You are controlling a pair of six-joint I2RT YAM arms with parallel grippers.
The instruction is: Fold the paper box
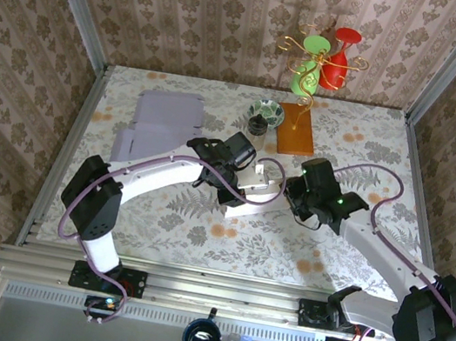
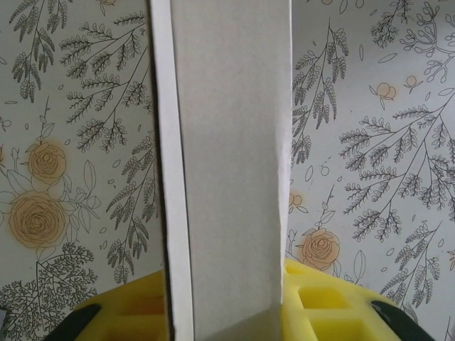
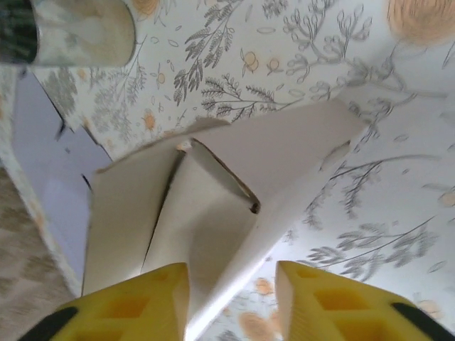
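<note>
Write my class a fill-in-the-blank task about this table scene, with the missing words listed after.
The paper box is ___. The flat purple sheets lie to the ___ of the bowl. The wire stand holds a green glass and a ___ one. Missing words: white, left, red.

White paper box (image 1: 252, 194), partly folded, flaps raised, lies centrally.
</note>
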